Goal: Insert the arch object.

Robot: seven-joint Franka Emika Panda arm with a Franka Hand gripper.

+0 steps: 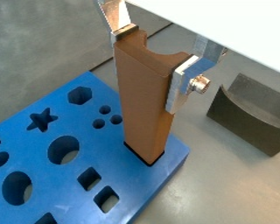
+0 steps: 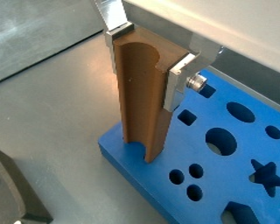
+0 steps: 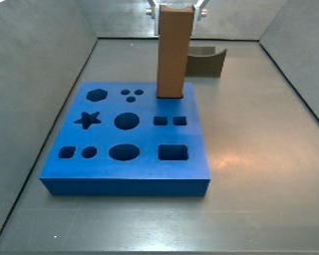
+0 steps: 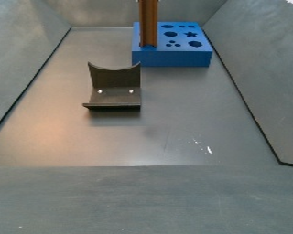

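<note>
On a dull grey metal floor [image 4: 136, 137] walled by grey panels, the gripper [image 1: 154, 54] clamps its jaws on the brown post [image 1: 147, 105] standing in the blue board [image 3: 123, 134], while the dark fixture [image 4: 113, 90] lies well apart.

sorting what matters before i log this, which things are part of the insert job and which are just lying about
Job:
- arch, upright, foot in a corner slot
- board, blue
- end effector, shut on the arch

Lying about:
- fixture, on the floor, apart from the board
</note>
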